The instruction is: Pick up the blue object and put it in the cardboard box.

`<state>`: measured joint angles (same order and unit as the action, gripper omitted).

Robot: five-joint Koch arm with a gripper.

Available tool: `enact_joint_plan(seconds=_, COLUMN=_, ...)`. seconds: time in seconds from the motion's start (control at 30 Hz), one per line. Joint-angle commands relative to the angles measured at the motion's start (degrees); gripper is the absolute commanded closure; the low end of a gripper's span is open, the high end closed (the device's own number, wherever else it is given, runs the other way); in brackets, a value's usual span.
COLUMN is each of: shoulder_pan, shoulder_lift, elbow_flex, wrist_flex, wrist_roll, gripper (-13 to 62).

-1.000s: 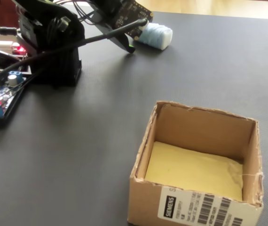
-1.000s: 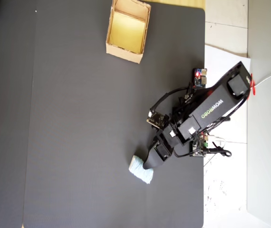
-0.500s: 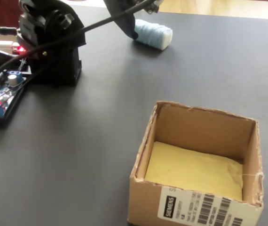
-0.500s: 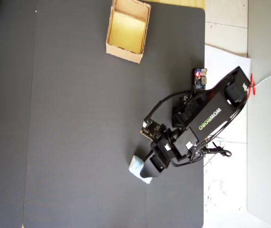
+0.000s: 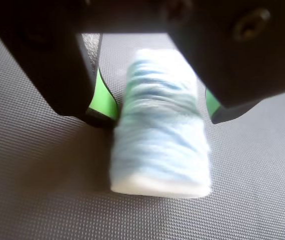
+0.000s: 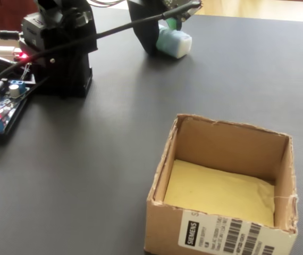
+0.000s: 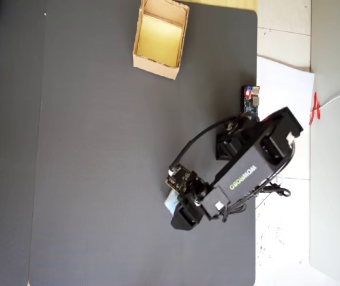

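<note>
The blue object (image 5: 160,135), a pale blue-white fuzzy roll, lies on the dark mat between my two jaws in the wrist view. My gripper (image 5: 162,119) is open and straddles it. The left green pad (image 5: 102,102) is almost against the roll, and a thin strip of mat shows before the right pad (image 5: 212,102). In the fixed view the roll (image 6: 175,43) rests at the far end of the mat under the gripper (image 6: 165,26). The overhead view shows only its edge (image 7: 170,201) beside the gripper (image 7: 176,208). The cardboard box (image 6: 220,138) (image 7: 155,67) stands apart with a yellowish inside and nothing in it.
The arm's black base (image 6: 61,50) and a circuit board (image 6: 2,109) with wires sit at the left of the fixed view. In the overhead view the mat's right edge (image 7: 256,179) borders a white sheet (image 7: 283,77).
</note>
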<state>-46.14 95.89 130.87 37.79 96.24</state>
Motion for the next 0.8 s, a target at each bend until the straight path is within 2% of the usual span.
enact_joint_plan(seconds=0.0, shoulder_pan=-0.3, shoulder_lift=-0.9, elbow_flex=-6.0, wrist_flex=-6.2, wrist_roll=1.8, gripper=17.0)
enact_joint_plan(seconds=0.1, shoulder_pan=-0.1, shoulder_lift=-2.0, elbow_flex=-4.8, wrist_flex=-8.2, wrist_roll=1.3, gripper=22.9)
enact_joint_plan(seconds=0.27, shoulder_pan=1.1, shoulder_lift=-2.8, elbow_flex=-2.3, wrist_flex=-16.5, wrist_roll=-4.3, gripper=42.6)
enact_joint_plan(seconds=0.53, shoulder_pan=2.7, shoulder_lift=-1.9, elbow_flex=-1.9, wrist_flex=-19.2, wrist_roll=-4.3, gripper=42.6)
enact_joint_plan(seconds=0.77, shoulder_pan=8.6, shoulder_lift=5.2, elbow_flex=0.5, wrist_flex=-21.4, wrist_roll=-4.3, gripper=42.6)
